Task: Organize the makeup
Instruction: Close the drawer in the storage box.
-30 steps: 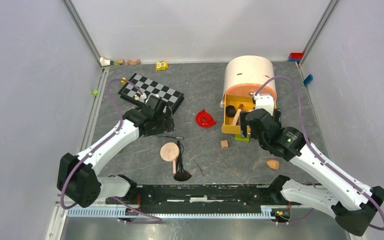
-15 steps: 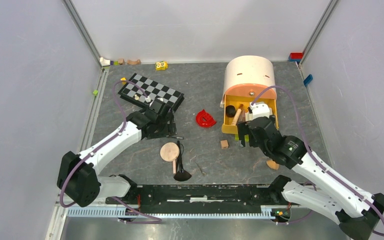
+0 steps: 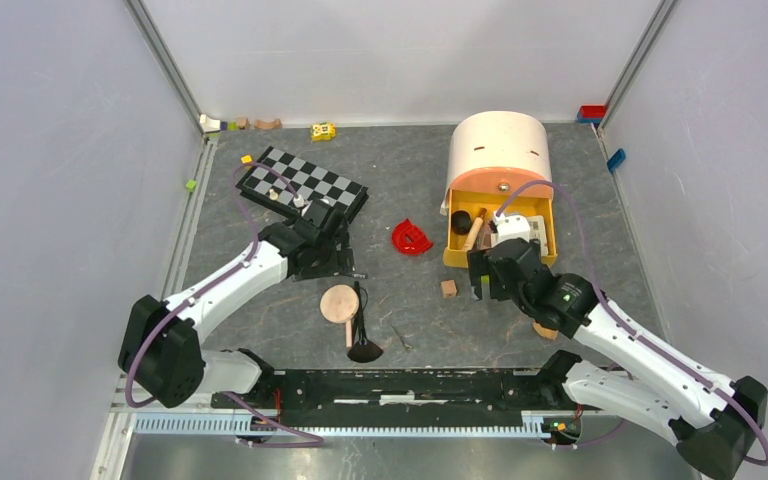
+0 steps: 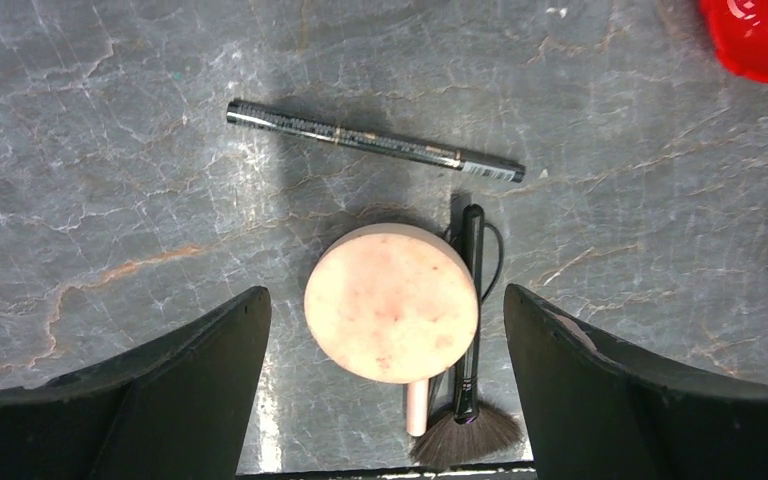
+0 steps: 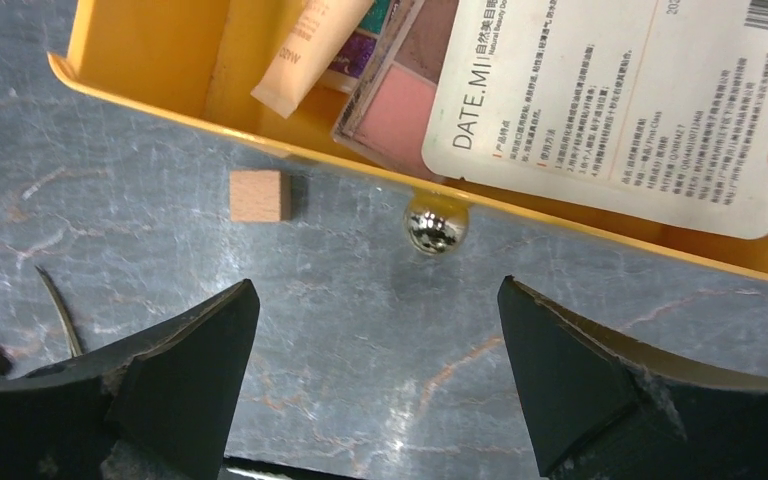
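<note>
L gripper (image 4: 380, 300) still hangs over the round peach compact (image 4: 392, 315), jaws spread wide, nothing held. Compact lies on the table (image 4: 110, 200) btwn the fingers, black-gold tube (image 4: 375, 142) just beyond, fan brush (image 4: 468, 330) against its right side. Prob. the next pick. R gripper (image 5: 378, 300) has backed out of the yellow drawer (image 5: 150, 50), jaws wide, empty. Palette (image 5: 400, 105) lies inside, so that drop-off looks done.

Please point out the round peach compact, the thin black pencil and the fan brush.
round peach compact (image 4: 392, 302), left wrist view, centre of its lid.
thin black pencil (image 4: 375, 142), left wrist view, middle of its barrel.
fan brush (image 4: 472, 235), left wrist view, on its black handle.
</note>
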Controlling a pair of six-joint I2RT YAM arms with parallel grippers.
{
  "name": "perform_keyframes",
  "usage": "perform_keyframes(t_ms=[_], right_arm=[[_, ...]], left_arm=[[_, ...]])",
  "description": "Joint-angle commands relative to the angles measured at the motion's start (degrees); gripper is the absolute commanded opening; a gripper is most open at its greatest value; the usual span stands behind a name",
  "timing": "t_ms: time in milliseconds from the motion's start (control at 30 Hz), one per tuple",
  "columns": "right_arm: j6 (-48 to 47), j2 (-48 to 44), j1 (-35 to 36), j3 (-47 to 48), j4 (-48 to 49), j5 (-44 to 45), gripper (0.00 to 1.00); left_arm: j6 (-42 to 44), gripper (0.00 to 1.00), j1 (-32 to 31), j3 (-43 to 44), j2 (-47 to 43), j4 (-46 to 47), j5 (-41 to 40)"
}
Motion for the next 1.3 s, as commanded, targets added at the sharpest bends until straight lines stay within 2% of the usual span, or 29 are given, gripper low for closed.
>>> perform_keyframes(t_ms=[0,167,367,533,767,933,1000,1100,1267], right_arm=[[6.8,-0.6,0.0,-2.7,7.5,1.6,0.96],[10.3,-0.5,0.0,-5.4,11.8,4.0,0.91],[10.1,0.2,0.0,-5.8,10.9,7.4,0.87],[9.3,0.8,0.0,-6.0,11.1,7.8,0.78],[7.5,2.2,0.0,-5.8,12.6,9.2,0.69],[6.0,3.6,-0.1,-5.2,13.4,10.7,0.64],[5.7,4.3,-0.2,-4.9,13.3,11.6,0.67],[5.4,5.7,-0.5,-4.0,12.7,12.3,0.65],[5.6,5.8,-1.0,-4.2,12.8,12.9,0.55]], left_arm=[[2.1,0.92,-0.1,4.8,0.9,3.1,-0.1],[3.6,0.93,-0.1,10.2,2.5,3.8,-1.7],[4.2,0.93,0.0,16.1,6.5,5.4,-1.5],[5.7,0.93,0.0,20.6,7.8,4.9,0.5],[9.8,0.93,0.0,21.3,7.3,3.4,-0.5],[17.2,0.93,0.0,21.0,5.7,2.8,-2.8],[16.2,0.94,0.0,20.2,4.8,2.4,-6.0],[16.9,0.94,0.0,19.8,4.5,3.6,-5.0],[16.8,0.94,0.1,20.3,5.0,3.8,-4.9]])
